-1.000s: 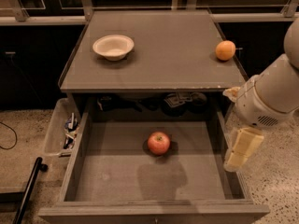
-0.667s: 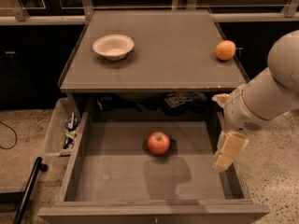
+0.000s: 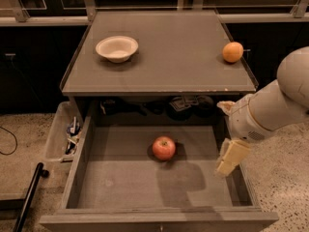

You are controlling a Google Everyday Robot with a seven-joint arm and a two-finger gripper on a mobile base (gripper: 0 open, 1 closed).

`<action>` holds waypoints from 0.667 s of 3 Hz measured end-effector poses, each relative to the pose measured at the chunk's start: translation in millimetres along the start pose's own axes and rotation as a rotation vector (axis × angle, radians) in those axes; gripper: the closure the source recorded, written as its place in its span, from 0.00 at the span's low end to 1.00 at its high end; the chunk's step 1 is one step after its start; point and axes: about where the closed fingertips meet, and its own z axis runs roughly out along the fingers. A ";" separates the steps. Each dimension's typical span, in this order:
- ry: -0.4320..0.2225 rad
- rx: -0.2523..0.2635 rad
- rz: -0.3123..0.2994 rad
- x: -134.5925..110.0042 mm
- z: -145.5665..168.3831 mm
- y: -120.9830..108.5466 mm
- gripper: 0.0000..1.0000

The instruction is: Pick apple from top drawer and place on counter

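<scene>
The red apple (image 3: 164, 148) with a yellowish patch lies near the middle of the open top drawer (image 3: 120, 187), toward its back. The drawer is pulled out below the grey-brown counter (image 3: 164, 66). My gripper (image 3: 231, 157) hangs over the drawer's right side, level with the apple and well to its right, apart from it. My white arm (image 3: 275, 105) comes in from the right edge.
A white bowl (image 3: 117, 48) sits at the counter's back left and an orange fruit (image 3: 232, 52) at its right edge. A clear plastic bin of clutter (image 3: 63, 137) stands left of the drawer. A black pole (image 3: 29, 197) lies on the floor at lower left.
My arm and gripper have moved left and slightly down, from the drawer's right wall to over its right side, closer to the apple. The apple has not moved.
</scene>
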 end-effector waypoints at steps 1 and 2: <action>-0.093 -0.001 0.065 1.0 43.0 -20.6 0.00; -0.205 0.001 0.085 -1.3 108.8 -44.2 0.00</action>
